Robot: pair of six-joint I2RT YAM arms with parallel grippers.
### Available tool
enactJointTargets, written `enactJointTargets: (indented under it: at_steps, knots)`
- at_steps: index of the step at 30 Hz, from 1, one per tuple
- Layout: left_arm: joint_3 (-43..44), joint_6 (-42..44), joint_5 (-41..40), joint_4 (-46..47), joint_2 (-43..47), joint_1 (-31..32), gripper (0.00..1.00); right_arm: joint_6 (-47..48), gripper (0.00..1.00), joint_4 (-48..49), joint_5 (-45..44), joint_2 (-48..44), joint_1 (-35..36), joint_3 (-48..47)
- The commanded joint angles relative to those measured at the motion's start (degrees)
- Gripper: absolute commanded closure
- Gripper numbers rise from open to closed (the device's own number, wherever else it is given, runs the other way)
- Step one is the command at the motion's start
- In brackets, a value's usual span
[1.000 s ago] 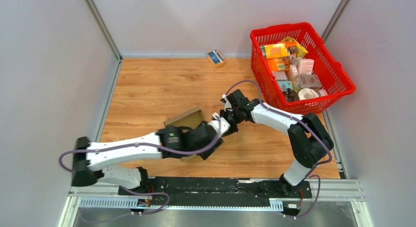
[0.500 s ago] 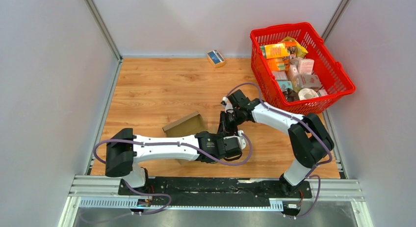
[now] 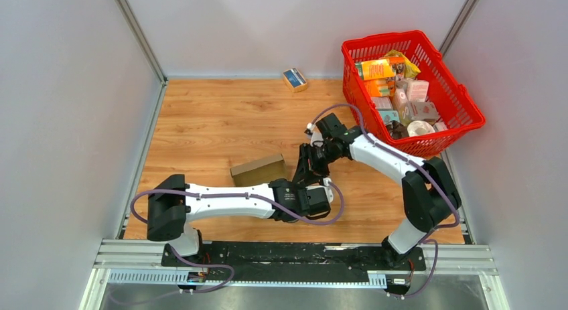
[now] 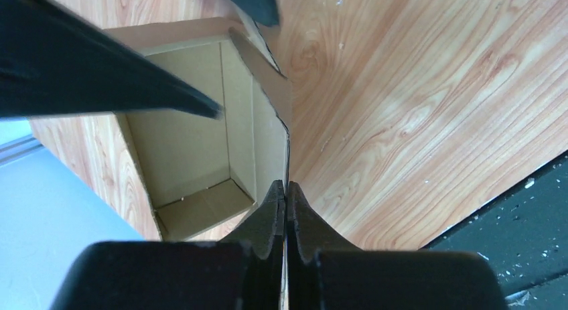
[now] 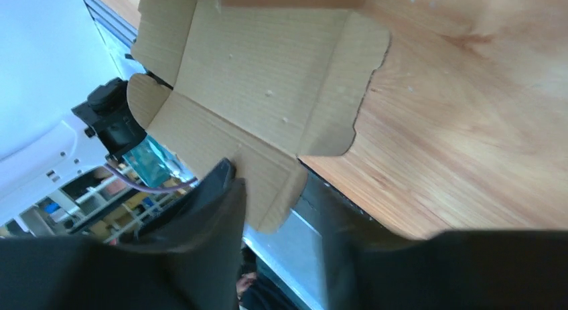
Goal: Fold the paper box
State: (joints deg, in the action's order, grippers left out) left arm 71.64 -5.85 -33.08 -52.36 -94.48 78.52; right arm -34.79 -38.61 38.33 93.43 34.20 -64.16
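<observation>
Wood-grain tabletop (image 3: 201, 116), grey walls (image 3: 67, 89): left gripper (image 4: 287, 193), shut, apparently pinches an edge of the paper box (image 4: 194, 149); right gripper (image 5: 274, 183), jaws half-open, straddles its flap (image 5: 268, 206).

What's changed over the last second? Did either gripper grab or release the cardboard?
The left arm moved down at the cardboard box, and the left gripper closed on a flap edge. The right gripper, shut before, opened with its flap still between the fingers. The box shifted slightly. The red basket and small blue box stayed put.
</observation>
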Motion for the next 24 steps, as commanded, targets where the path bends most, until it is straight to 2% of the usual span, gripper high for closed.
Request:
enactJointTargets:
  at_steps: [1, 2, 3, 4, 5, 7, 8, 10, 11, 12, 13, 15, 16, 18, 19, 21, 23, 24]
  knots:
    - [2.4, -4.4, 2.6, -2.3, 5.2, -3.4, 1.00, 9.0, 0.43, -7.1, -9.2, -5.3, -6.4, -8.1]
    - [2.5, -6.2, 3.5, -2.4, 6.2, -4.4, 1.00, 9.8, 0.32, -7.2, -12.6, -7.4, -7.5, -8.4]
    - [2.7, -8.4, 4.5, -3.4, 8.5, -6.0, 1.00, 10.6, 0.27, -7.4, -16.6, -11.9, -9.0, -9.0]
    - [3.2, -12.9, 5.0, -4.2, 9.7, -7.3, 1.00, 11.7, 0.23, -7.5, -25.9, -14.0, -9.1, -9.1]
    - [4.5, -15.1, 6.0, -5.1, 10.8, -10.5, 1.00, 12.7, 0.17, -7.5, -30.2, -15.8, -9.1, -9.1]
    - [6.1, -23.5, 7.1, -8.3, 14.6, -14.1, 1.00, 14.1, 0.14, -7.4, -40.5, -19.9, -9.2, -8.4]
    - [7.4, -26.4, 9.6, -9.1, 16.0, -18.7, 1.00, 15.4, 0.13, -7.2, -42.0, -21.3, -9.2, -8.1]
    - [7.0, -34.6, 14.5, -7.7, 20.6, -24.5, 1.00, 15.9, 0.12, -6.7, -40.5, -22.0, -9.2, -6.3]
    - [5.6, -37.4, 19.6, -6.2, 22.4, -27.2, 1.00, 15.9, 0.12, -5.8, -39.2, -22.3, -9.1, -5.5]
    - [4.6, -40.2, 21.6, -2.3, 25.6, -32.5, 1.00, 15.8, 0.13, -5.3, -36.8, -22.5, -8.5, -4.4]
    - [3.5, -47.3, 23.0, -0.7, 27.0, -34.7, 1.00, 15.6, 0.13, -4.6, -34.0, -22.6, -7.8, -3.3]
    - [-0.1, -55.9, 24.2, 3.4, 30.6, -40.2, 1.00, 15.8, 0.13, 0.0, -32.7, -23.8, -4.5, 2.5]
    - [-1.9, -65.3, 24.7, 5.2, 31.7, -41.5, 1.00, 16.0, 0.13, 2.0, -32.1, -24.3, -3.1, 4.6]
    - [-8.5, -75.6, 24.9, 11.1, 34.6, -43.3, 1.00, 16.4, 0.13, 8.4, -32.1, -26.2, 1.9, 10.7]
    - [-10.9, -83.8, 24.1, 13.7, 35.6, -43.5, 1.00, 16.4, 0.13, 9.9, -32.4, -26.7, 3.5, 12.6]
    - [-15.6, -89.7, 22.7, 19.1, 35.6, -43.5, 1.00, 15.6, 0.13, 14.5, -31.4, -28.0, 6.0, 16.9]
    - [-13.4, -92.2, 21.9, 19.1, 33.5, -43.5, 1.00, 13.9, 0.13, 18.6, -28.4, -28.4, 6.8, 19.3]
    - [-11.5, -92.1, 21.2, 15.5, 30.7, -43.6, 1.00, 13.2, 0.13, 19.5, -27.7, -28.2, 7.0, 21.1]
